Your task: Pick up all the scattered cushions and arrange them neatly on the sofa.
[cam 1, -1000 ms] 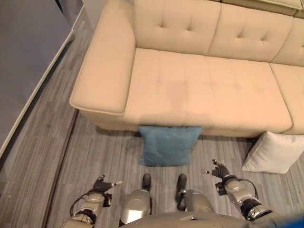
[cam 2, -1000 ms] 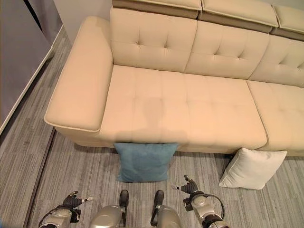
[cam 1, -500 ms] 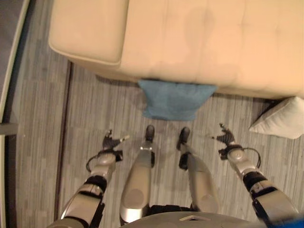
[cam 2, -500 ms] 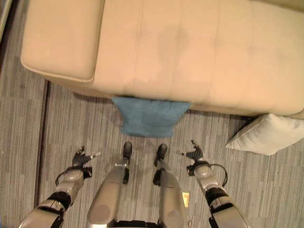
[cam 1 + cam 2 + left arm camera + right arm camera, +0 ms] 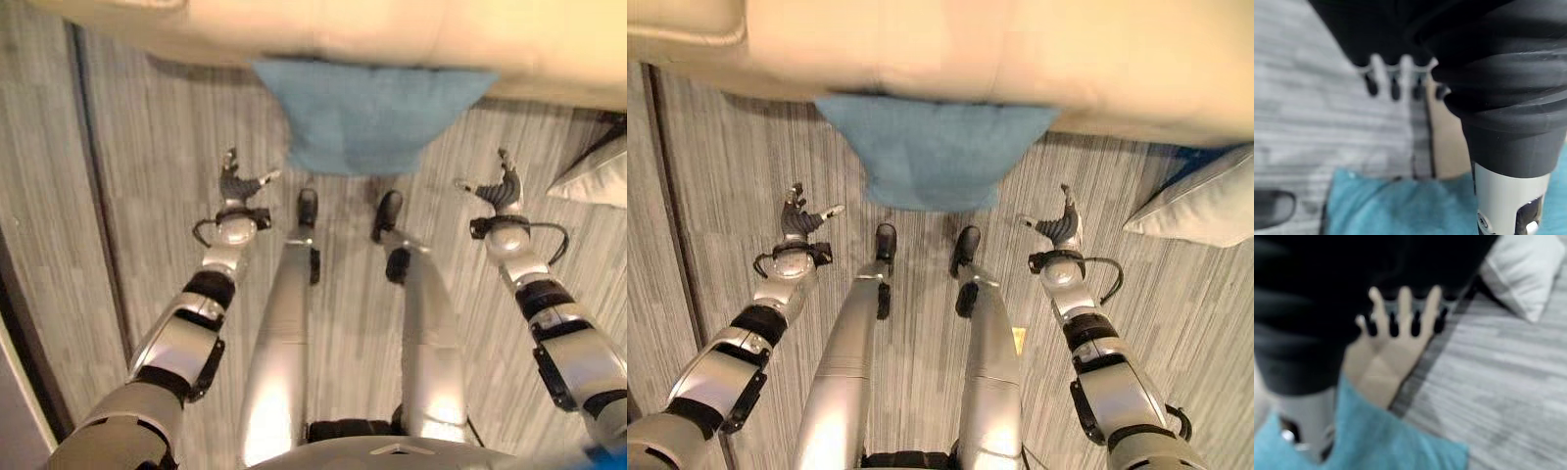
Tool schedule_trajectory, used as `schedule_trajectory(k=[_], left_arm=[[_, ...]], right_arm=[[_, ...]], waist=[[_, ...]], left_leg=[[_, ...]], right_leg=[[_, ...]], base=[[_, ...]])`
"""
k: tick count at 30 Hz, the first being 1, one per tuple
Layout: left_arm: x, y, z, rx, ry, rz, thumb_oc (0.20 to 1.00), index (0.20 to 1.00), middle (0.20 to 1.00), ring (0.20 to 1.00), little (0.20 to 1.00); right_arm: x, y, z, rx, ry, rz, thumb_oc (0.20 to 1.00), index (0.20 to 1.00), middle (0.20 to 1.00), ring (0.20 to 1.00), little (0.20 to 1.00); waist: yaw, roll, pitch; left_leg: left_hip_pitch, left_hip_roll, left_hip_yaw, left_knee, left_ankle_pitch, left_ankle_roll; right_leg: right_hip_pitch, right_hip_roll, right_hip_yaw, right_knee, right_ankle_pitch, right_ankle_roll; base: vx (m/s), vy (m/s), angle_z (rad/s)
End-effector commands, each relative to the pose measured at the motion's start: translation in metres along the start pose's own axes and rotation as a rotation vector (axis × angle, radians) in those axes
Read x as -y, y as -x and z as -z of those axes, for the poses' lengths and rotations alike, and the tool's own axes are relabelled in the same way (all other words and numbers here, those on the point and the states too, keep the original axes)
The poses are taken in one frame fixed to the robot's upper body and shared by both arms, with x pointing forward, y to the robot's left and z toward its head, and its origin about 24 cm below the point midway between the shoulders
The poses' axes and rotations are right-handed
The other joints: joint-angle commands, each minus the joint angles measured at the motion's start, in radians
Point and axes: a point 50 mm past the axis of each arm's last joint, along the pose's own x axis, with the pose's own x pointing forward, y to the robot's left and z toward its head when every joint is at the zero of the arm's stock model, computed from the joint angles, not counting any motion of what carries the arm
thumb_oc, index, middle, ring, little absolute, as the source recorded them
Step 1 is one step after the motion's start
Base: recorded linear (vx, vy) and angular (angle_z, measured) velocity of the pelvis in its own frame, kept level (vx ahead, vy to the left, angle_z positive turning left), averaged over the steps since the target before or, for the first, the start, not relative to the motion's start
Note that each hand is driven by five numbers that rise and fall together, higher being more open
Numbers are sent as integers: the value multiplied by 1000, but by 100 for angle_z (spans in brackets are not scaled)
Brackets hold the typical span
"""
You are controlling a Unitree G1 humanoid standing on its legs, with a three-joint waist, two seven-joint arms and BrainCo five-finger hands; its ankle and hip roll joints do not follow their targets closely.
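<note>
A blue cushion (image 5: 367, 113) leans on the floor against the front of the beige sofa (image 5: 921, 44). A white cushion (image 5: 1205, 206) lies on the floor to its right, by the sofa's base. My left hand (image 5: 238, 184) hovers over the floor left of the blue cushion, fingers relaxed and empty. My right hand (image 5: 502, 189) hovers between the two cushions, also open and empty. The left wrist view shows the blue cushion (image 5: 1400, 205) past my fingers (image 5: 1393, 81). In the right wrist view both the blue cushion (image 5: 1396, 440) and the white cushion (image 5: 1525, 269) appear.
Grey wood-grain floor (image 5: 1205, 323) spreads all around. A dark floor strip (image 5: 93, 176) runs along the left side.
The camera has tipped down and come closer to the sofa, so the sofa slid up out of most of the picture. Both arms now reach further forward beside the blue cushion.
</note>
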Motion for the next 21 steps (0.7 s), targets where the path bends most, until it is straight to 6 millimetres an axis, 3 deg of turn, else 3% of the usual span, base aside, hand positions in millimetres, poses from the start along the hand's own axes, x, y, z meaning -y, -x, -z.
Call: schedule_trajectory(k=[1,12,19,21], left_arm=[[-11,6,3,34,36,-53,1000,1000,1000,1000,1000],[-4,-19,-94,314,70,-18,1000,1000,1000,1000,1000],[6,-20,-137,427,86,-9,1000,1000,1000,1000,1000],[13,-19,-156,484,70,10,1000,1000,1000,1000,1000]], right_arm=[[15,6,5,43,-38,29,1000,1000,1000,1000,1000],[41,-28,-76,282,-128,39,1000,1000,1000,1000,1000],[43,-38,-111,360,-158,23,1000,1000,1000,1000,1000],[42,-41,-132,415,-140,0,1000,1000,1000,1000,1000]], waist=[[-9,29,-57],[-33,29,-69],[-42,29,-66],[-40,29,-68]], left_leg=[[0,-11,-45,-72,22,-29],[-237,-17,-24,-1,36,-28],[-327,-15,-17,38,34,-21],[-353,-13,-12,56,29,-17]], right_leg=[[27,-34,33,13,-24,94],[-241,-28,79,97,-14,104],[-330,-23,89,128,-11,115],[-360,-21,94,136,-8,119]], base=[[-35,24,-9],[-1,14,-5],[8,-2,-1],[47,-7,-4]])
